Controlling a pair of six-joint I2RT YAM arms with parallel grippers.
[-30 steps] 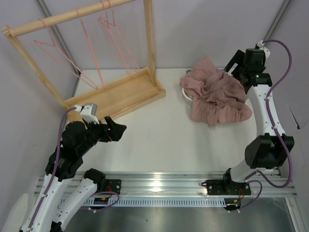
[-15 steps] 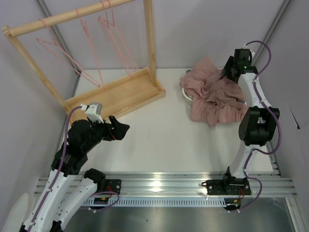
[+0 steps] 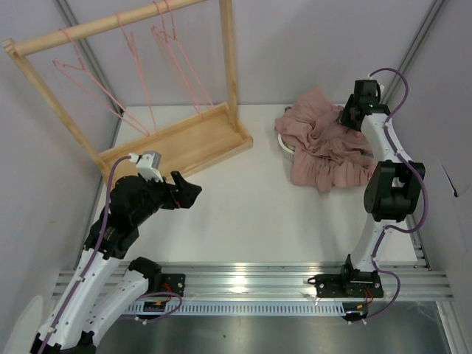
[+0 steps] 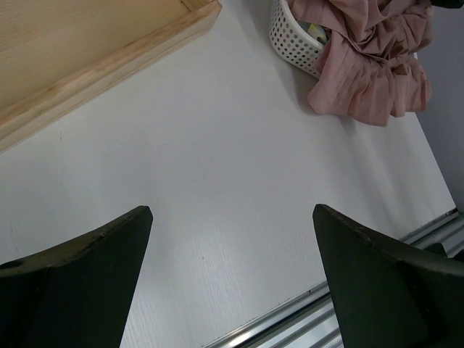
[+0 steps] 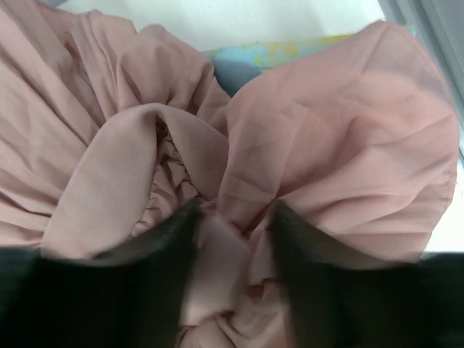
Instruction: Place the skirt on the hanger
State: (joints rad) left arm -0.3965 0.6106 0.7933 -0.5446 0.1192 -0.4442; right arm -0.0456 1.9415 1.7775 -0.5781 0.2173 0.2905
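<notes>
Where folds bunch — right pincer (image 5: 233, 217) in skirt (image 5: 116, 167)

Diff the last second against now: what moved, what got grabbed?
The right gripper dropped onto the dusty-pink pleated fabric skirt; its fingers now straddle a fold, grip not confirmed. The left gripper drifted slightly right, open, holding nothing. Unchanged: the skirt heaped over the white perforated basket, and the thin pink wire hangers on the wooden rack.
</notes>
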